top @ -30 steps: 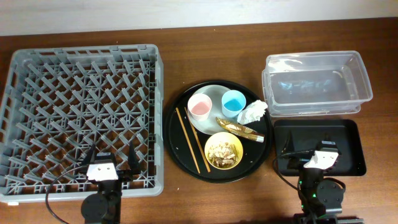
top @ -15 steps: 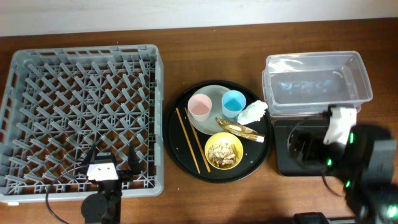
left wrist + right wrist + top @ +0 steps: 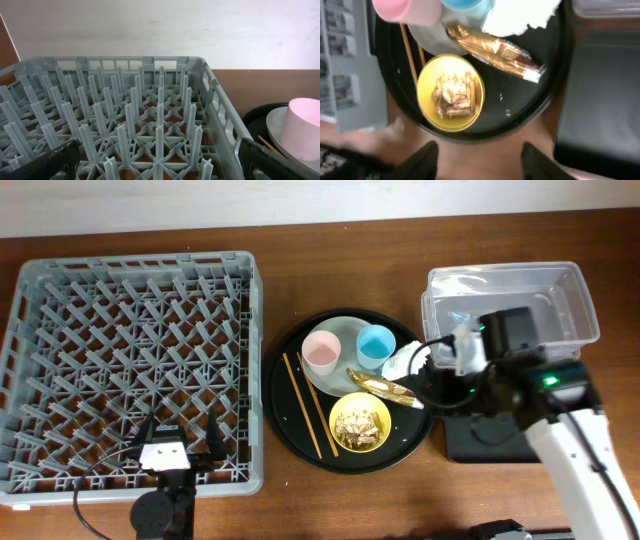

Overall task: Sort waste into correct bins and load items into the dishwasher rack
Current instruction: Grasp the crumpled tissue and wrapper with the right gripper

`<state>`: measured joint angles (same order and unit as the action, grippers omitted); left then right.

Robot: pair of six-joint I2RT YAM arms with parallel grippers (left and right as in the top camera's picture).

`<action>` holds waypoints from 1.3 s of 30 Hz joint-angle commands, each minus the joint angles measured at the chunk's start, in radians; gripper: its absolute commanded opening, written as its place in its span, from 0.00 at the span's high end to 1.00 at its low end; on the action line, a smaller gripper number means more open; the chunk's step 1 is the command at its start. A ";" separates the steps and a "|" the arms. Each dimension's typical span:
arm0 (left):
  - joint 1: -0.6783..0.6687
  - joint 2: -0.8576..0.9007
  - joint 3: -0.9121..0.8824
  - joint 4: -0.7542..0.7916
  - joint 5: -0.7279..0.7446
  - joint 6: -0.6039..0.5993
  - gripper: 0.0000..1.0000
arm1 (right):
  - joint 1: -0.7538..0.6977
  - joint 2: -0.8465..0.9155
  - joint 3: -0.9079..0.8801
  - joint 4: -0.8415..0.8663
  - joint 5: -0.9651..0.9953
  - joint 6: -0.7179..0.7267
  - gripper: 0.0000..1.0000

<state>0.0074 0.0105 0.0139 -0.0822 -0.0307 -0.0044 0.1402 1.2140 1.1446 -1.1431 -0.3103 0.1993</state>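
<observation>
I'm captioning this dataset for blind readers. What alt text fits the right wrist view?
Past the open right gripper, a yellow bowl of food scraps sits on a round black tray. Beyond it lie a gold foil wrapper, white tissue, chopsticks, a pink cup and a blue cup; a shallow black tray sits alongside.

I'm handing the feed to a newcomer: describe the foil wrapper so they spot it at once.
Find the round black tray right of the grey rack. On its right side, between the white tissue and the yellow bowl, lies the foil wrapper. It alone is a shiny gold-brown strip; the chopsticks are dull wood, on the tray's left.
</observation>
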 commanded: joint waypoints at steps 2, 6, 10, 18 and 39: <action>0.005 -0.005 -0.005 -0.001 0.008 -0.010 0.01 | 0.045 0.037 -0.194 0.191 0.076 0.159 0.36; 0.005 -0.005 -0.005 -0.002 0.008 -0.011 0.01 | 0.045 0.136 -0.267 0.317 0.166 0.248 0.36; 0.005 -0.005 -0.005 -0.001 0.008 -0.010 0.01 | 0.044 0.305 -0.268 0.433 0.191 0.248 0.43; 0.005 -0.005 -0.005 -0.002 0.008 -0.010 0.01 | 0.044 0.404 -0.267 0.517 0.187 0.248 0.93; 0.005 -0.005 -0.005 -0.001 0.008 -0.011 0.01 | 0.102 0.264 -0.596 1.000 0.122 0.988 0.48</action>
<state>0.0074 0.0109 0.0139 -0.0822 -0.0307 -0.0044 0.2367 1.4765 0.6075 -0.2131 -0.2447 1.0779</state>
